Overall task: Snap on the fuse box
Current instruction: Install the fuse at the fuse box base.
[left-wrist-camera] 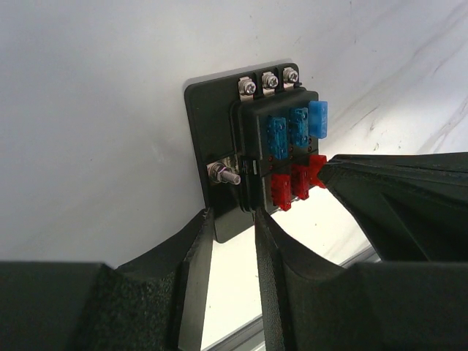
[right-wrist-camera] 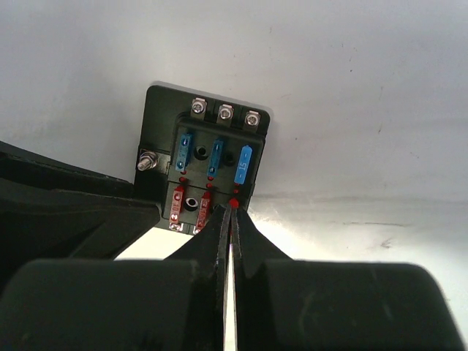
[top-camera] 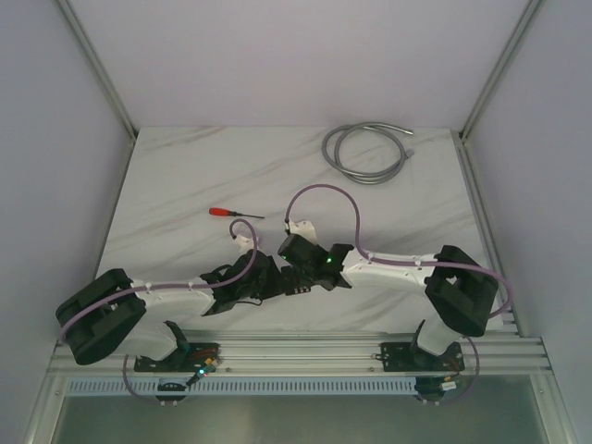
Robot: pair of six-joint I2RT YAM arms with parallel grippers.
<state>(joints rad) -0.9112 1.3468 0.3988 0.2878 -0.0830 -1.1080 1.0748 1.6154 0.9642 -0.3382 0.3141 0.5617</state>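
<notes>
The fuse box [left-wrist-camera: 252, 157] is a black block on a black backplate, with blue fuses in its upper row and red ones in its lower row. It lies flat on the table near the front middle [top-camera: 297, 288]. My left gripper [left-wrist-camera: 234, 223] is shut on its lower edge, one finger at the plate's left edge and one by the block's side. My right gripper [right-wrist-camera: 234, 212] is shut on a small red fuse [right-wrist-camera: 235, 202] at the lower row's third slot, below a blue fuse [right-wrist-camera: 243, 165]. The right gripper's fingers [left-wrist-camera: 380, 194] show in the left wrist view too.
A red-handled screwdriver [top-camera: 233, 213] lies on the white marble table [top-camera: 185, 185] behind the arms. A coiled grey hose [top-camera: 365, 150] lies at the back right. Metal frame posts and walls enclose the table. The left gripper's finger [right-wrist-camera: 73, 212] fills the right wrist view's left side.
</notes>
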